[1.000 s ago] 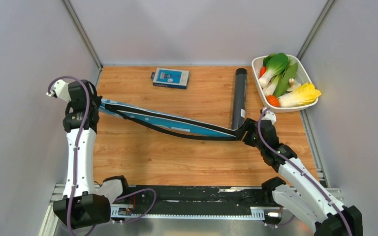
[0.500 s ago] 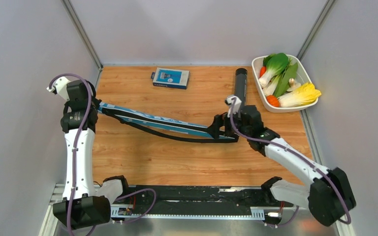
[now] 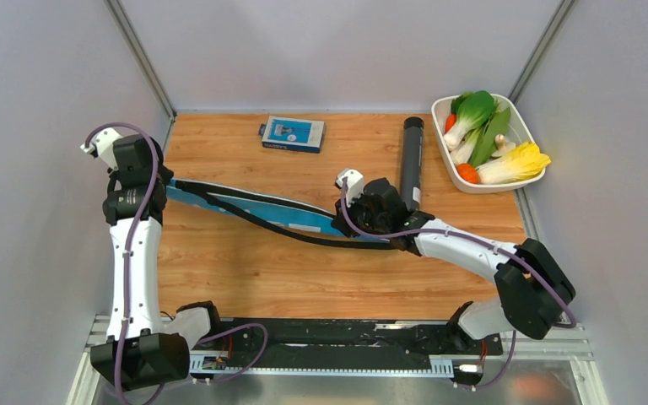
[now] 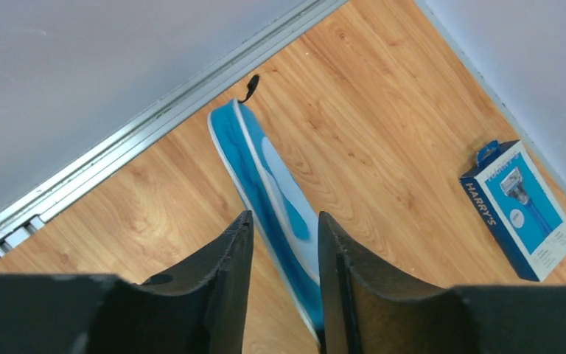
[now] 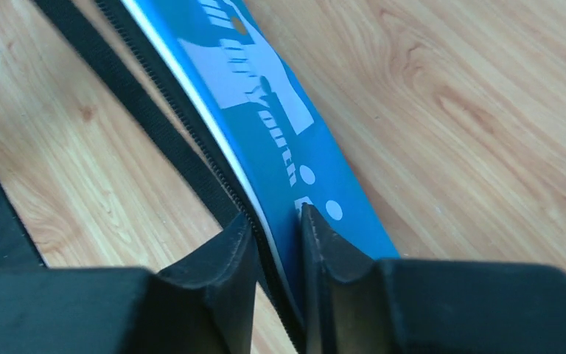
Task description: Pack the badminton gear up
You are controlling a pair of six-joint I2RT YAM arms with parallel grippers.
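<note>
Racket cover (image 3: pixel 261 211): is held up slanted above the table (image 3: pixel 245 278), from the left arm's end towards the middle; blue face with white lettering; a black zip band (image 5: pixel 155 125) hangs loose along its near edge

Left gripper (image 4: pixel 285 217): fingers stand apart above the narrow end of the cover, which shows between them; they do not touch it

Right gripper (image 5: pixel 275 214): fingers drawn close together and pinched on the cover's rim, beside the zip band, at the other end

Likely feel: light, soft fabric; floppy, so it probably sags or twists between two holds; the printed face looks smooth and may slide in a shallow pinch; not fragile in itself

Where to take hold: the bound rim next to the zip looks thickest and best to grip; a hold near each end should keep it taut, while a single hold at one end would probably let the rest droop

Black tube (image 3: pixel 410 169): lies flat beyond the right gripper, near the cover's far end; stiff and round, so likely to roll; best gripped across its barrel near the middle

Rackets and shuttlecocks: not in view

Bystanders: a small blue box (image 3: pixel 293 133) at the far edge; a white tray (image 3: pixel 519 118) of vegetables at the far right corner
</note>
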